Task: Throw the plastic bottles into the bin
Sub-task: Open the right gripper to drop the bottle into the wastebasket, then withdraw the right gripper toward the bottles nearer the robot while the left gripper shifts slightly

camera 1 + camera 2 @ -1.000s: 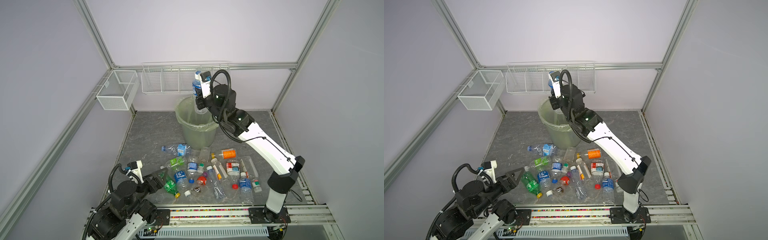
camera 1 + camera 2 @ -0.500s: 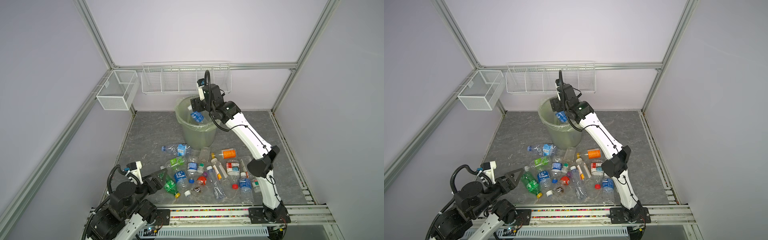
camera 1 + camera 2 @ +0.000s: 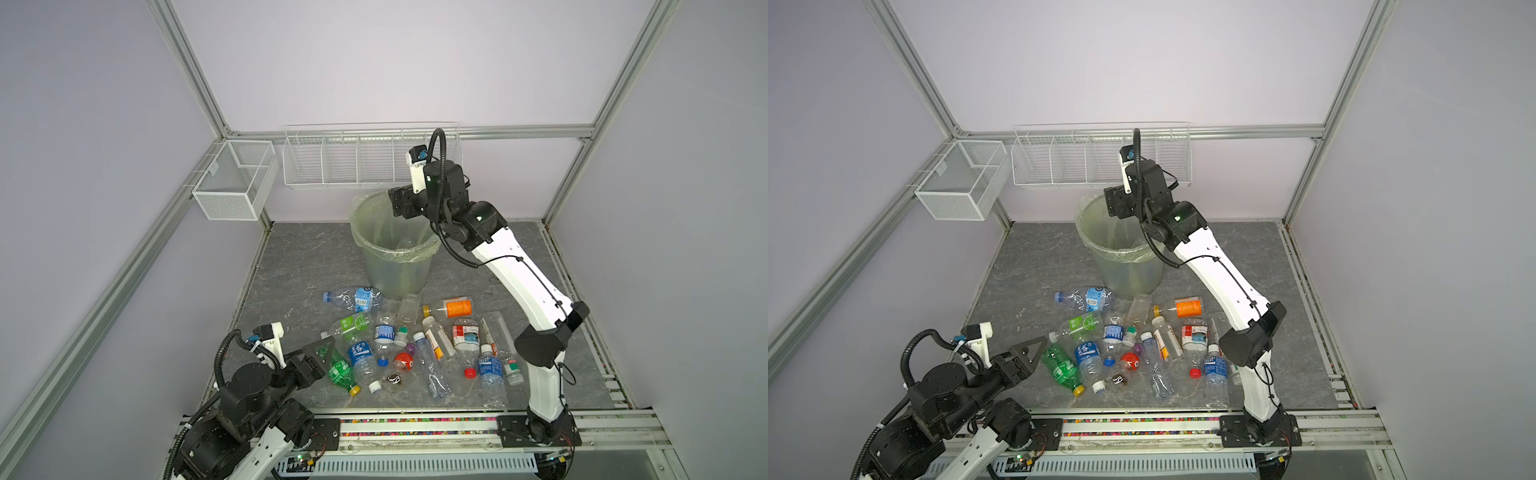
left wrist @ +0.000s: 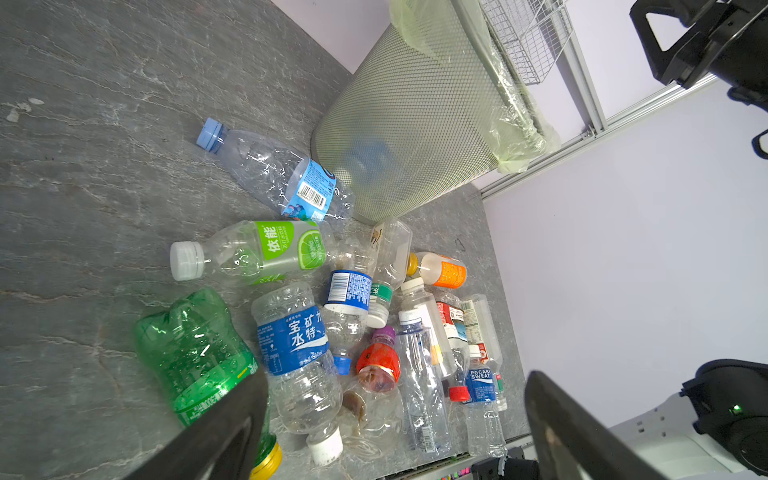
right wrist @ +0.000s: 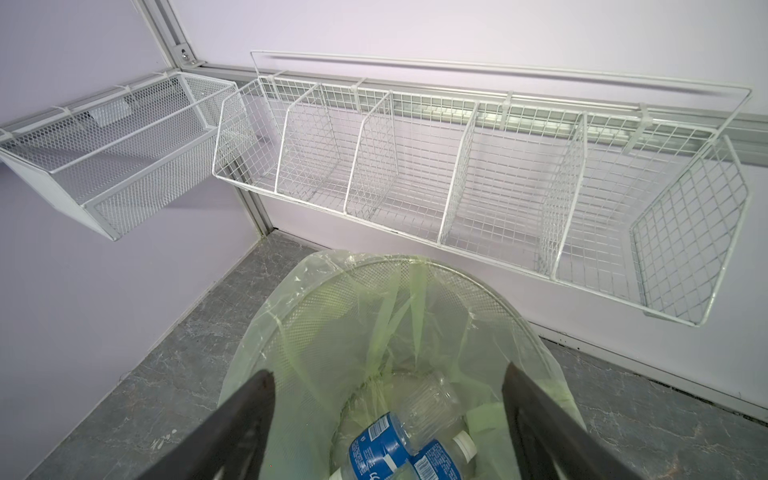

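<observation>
Your right claw [image 5: 384, 386] hung spread and empty over the bin [image 5: 490, 299] near the back edge of the surface [image 3: 299, 257], bottles [image 5: 386, 440] lying inside below it. Your left claw [image 4: 397, 376] stood spread by the front pile [image 3: 360, 351].

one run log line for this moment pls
right gripper: jaws open, empty, over bin | left gripper: jaws open, empty, near floor bottles | in bin: blue-label bottles | task: unfinished

A grey marbled desk [image 3: 299, 257] carries everything. At its 11 o'clock corner a white wire mesh box [image 3: 232, 183] hangs from the side frame [image 3: 124, 266]; at 12 o'clock a long white wire rack [image 3: 345, 166], split by dividers [image 5: 457, 174], hangs on the lilac back wall [image 3: 395, 62]. A metal rail [image 3: 415, 428] runs along 6 o'clock
</observation>
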{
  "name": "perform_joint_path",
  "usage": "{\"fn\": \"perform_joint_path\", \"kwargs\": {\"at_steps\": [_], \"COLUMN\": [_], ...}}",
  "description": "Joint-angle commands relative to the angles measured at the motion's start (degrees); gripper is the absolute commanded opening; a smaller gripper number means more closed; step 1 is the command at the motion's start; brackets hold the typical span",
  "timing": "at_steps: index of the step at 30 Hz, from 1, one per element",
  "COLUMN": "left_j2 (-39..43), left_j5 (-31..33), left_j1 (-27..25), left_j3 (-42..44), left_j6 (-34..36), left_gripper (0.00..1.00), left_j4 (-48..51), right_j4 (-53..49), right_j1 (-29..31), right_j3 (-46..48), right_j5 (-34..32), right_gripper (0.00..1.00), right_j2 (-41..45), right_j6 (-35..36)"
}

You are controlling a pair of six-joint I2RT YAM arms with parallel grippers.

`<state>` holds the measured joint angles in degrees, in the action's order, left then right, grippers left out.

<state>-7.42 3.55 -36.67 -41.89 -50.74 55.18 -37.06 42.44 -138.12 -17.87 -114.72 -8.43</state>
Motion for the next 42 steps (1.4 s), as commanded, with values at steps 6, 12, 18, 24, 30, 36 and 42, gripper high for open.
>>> {"fn": "perform_joint_path", "kwargs": {"at_steps": [6, 12, 18, 24, 30, 36, 42], "left_j2": [-0.21, -2.56, -3.30, -4.29, -6.66, -9.24, -11.38], "left_j5": [0.63, 1.37, 1.67, 2.94, 3.33, 3.76, 5.74], "left_j1": [-0.07, -0.07, -0.07, -0.07, -0.08, -0.07, -0.07], "left_j3": [-0.40, -0.44, 0.80, 2.11, 3.21, 4.11, 5.30], "left_j6": [-0.61, -1.68, -3.30, -5.42, -6.63, -7.25, -8.56], "left_gripper": [0.95, 0.92, 0.92, 0.92, 0.92, 0.92, 0.92], "left_j4": [0.83, 1.72, 1.73, 2.24, 2.53, 2.19, 3.56], "right_j4": [3.62, 6.57, 9.50, 11.50, 11.79, 9.52, 0.55], "right_j1": [0.45, 0.81, 1.40, 2.43, 3.58, 3.77, 3.74], "right_j3": [5.29, 11.79, 18.74, 25.32, 31.27, 37.13, 37.39], "right_j5": [1.45, 2.65, 3.28, 4.67, 5.12, 4.53, 3.06], "right_gripper": [0.88, 0.88, 0.88, 0.88, 0.88, 0.88, 0.88], "right_j2": [5.11, 9.70, 15.08, 21.12, 27.87, 34.56, 38.77], "right_j6": [-0.81, -0.78, -0.80, -1.31, -1.20, -3.34, -6.94]}}
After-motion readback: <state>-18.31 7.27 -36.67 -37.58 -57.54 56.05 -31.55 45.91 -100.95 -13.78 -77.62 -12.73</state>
